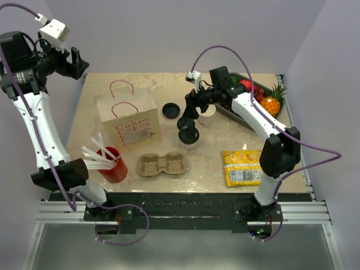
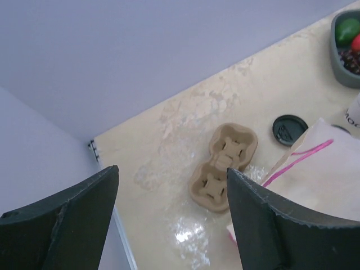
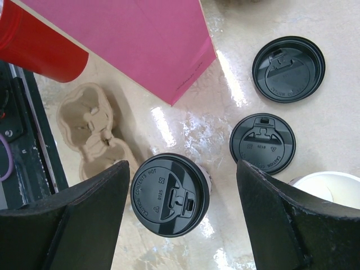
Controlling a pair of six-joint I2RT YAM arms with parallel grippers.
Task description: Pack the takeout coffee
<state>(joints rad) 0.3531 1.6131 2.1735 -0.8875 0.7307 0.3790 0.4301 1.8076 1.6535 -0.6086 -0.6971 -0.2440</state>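
Where the beige table (image 1: 208,174) spreads out before the two arms, everything on it stands loose and unpacked. The left gripper (image 1: 77,63) hangs high over the far left corner. In its wrist view its jaws (image 2: 172,170) stand wide apart with nothing between them. The right gripper (image 1: 190,109) hovers over the middle of the table, its jaws (image 3: 184,169) likewise spread and holding nothing.

A white paper bag (image 1: 130,121) with pink handles and pink lettering stands upright on the left half. A grey tray (image 1: 222,108) holding a pineapple (image 1: 271,102) and other fruit sits at the far right. A yellow packet (image 1: 243,167) lies flat near the right arm's base. A red cup (image 1: 114,164) bristling with white straws stands at the near left, just below the bag. A brown two-cup carrier (image 1: 162,165) lies between the red cup and the packet, both wells unfilled.

The takeout coffee (image 1: 188,136) stands upright on the table, just beyond the carrier's right end and right of the bag. In the right wrist view its black lid (image 3: 170,194) lies below and between the spread fingers, which do not touch it. A lidless white cup (image 1: 207,115) stands behind it to the right. Two spare black lids lie flat nearby: one (image 1: 184,124) just behind the coffee, the other (image 1: 171,109) farther back beside the bag.
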